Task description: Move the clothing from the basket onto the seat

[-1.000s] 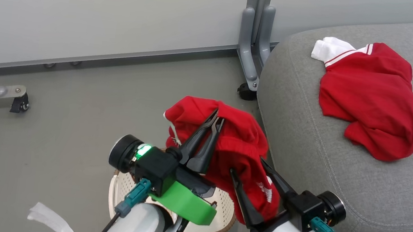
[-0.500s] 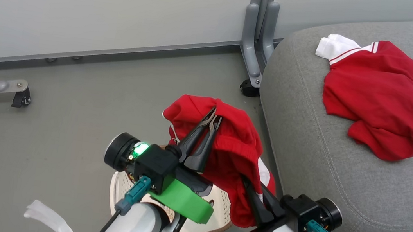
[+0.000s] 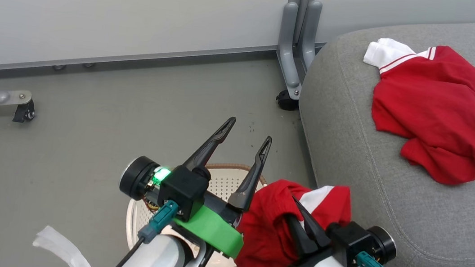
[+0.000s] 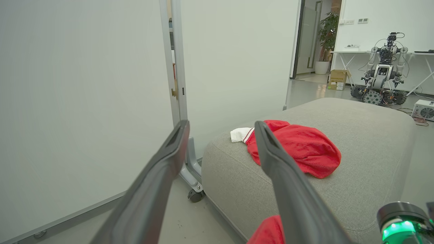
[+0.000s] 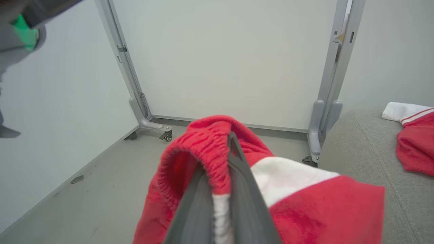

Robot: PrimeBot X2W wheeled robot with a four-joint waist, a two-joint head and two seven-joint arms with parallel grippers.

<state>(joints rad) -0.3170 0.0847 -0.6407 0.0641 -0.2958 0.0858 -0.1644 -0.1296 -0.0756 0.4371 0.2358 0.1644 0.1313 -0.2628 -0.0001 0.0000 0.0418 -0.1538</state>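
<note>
I counted two red garments, one basket, one seat and my two grippers, each with two long, dark, tapering fingers.

The first garment (image 3: pixel 435 108) lay crumpled on top of the seat (image 3: pixel 370 199), towards its far side. It was soft, bright red cloth, with a white cuff edged by thin red-and-white stripes poking out at its far left end.

The second garment (image 3: pixel 267 241) was bunched in the right gripper (image 3: pixel 291 207), whose fingers were pressed together on a fold of it. From the right wrist camera I saw a gathered, ribbed red hem looped over the fingers and a broad white panel beside them. In the head view this bundle hung low between the basket (image 3: pixel 233 168) and the near corner of the seat, overlapping the basket's right edge. I could not tell whether it touched the seat.

The left gripper (image 3: pixel 250 129) stood over the basket with its fingers spread wide apart and nothing between them.

The basket sat on the smooth grey floor (image 3: pixel 82 141), just beside the seat. It was oval, off-white perforated plastic with a brown woven-look rim. What I could see of its inside held no cloth.

The seat was a large grey block of woven upholstery with rounded edges and a stitched seam running round its upper edge.

Behind them stood a pale partition (image 3: pixel 121 10) on grey metal legs. One black castor (image 3: pixel 287 101) sat beside the seat's far corner.
</note>
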